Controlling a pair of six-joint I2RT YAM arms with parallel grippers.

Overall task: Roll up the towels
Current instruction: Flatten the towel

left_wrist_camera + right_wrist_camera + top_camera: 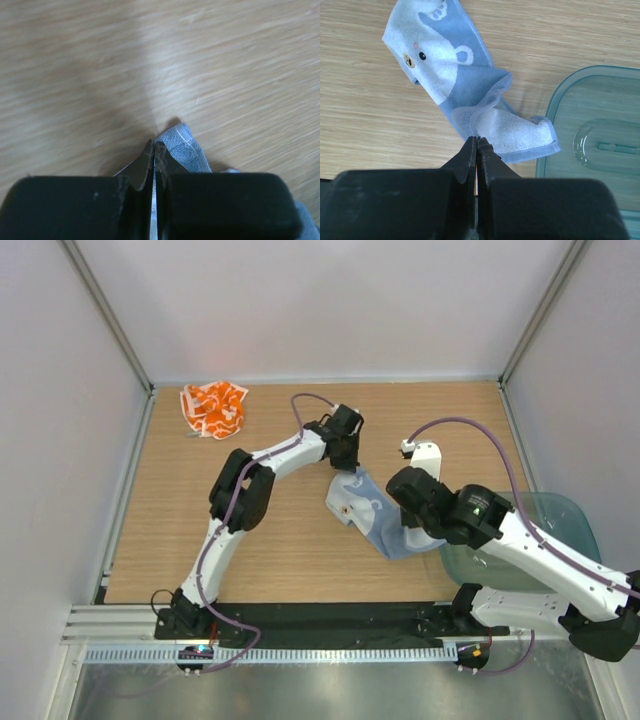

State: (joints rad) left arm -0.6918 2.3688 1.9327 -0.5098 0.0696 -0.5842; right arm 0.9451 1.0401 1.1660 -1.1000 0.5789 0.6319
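Work surface: a table (300,540) with a light wood-grain top, streaked lengthwise. A translucent teal plastic tray (575,520) sits at the table's right near corner, with rounded corners, a raised rim and an oblong moulded recess (607,145) in its base. Enclosure: plain white panels (320,300) on three sides, held in grey metal corner posts (110,320). Near edge: a black strip (330,615), then a white slotted cable duct (320,653), then a brushed metal surface (300,690).

Between left gripper (345,462) and right gripper (408,502): first towel (365,512). Far left of both: second towel (213,408). Right of right gripper: tray (575,515).
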